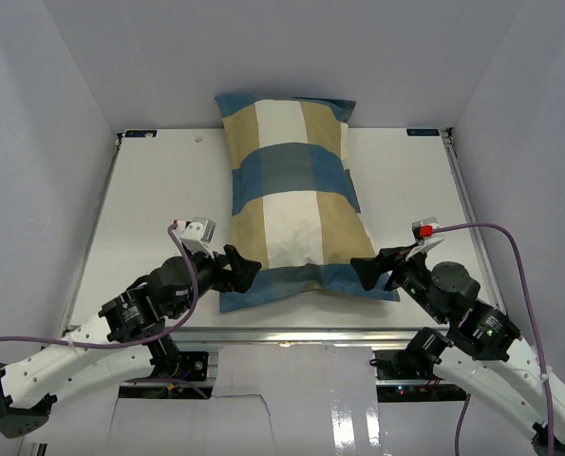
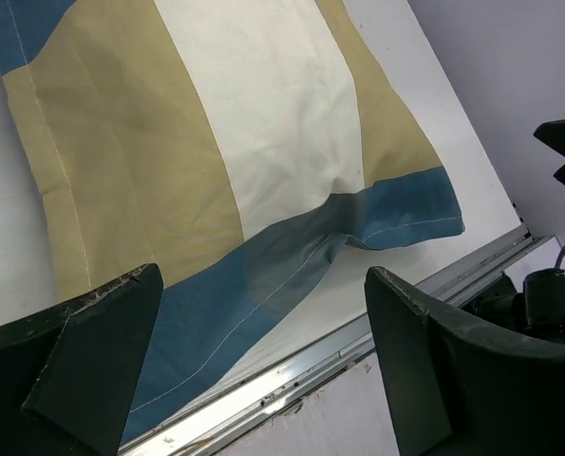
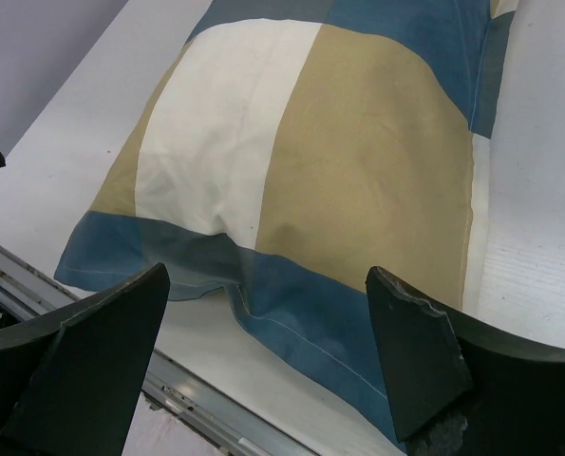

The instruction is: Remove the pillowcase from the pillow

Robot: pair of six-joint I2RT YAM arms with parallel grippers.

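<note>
Pillowcase (image 1: 287, 204) lies lengthwise on the table (image 1: 159, 199), stuffed full, with its blue near hem between my grippers. My left gripper (image 1: 247, 272) and right gripper (image 1: 366, 270) both gape wide, holding nothing. If I pinch too deep, I may catch the hidden pillow with the cloth and drag the whole bundle off the near edge.

Matt woven cloth pillowcase (image 1: 291, 204)

table (image 1: 159, 190): white | walls (image 1: 35, 142): pale grey | front rail (image 1: 291, 334): metal
</note>
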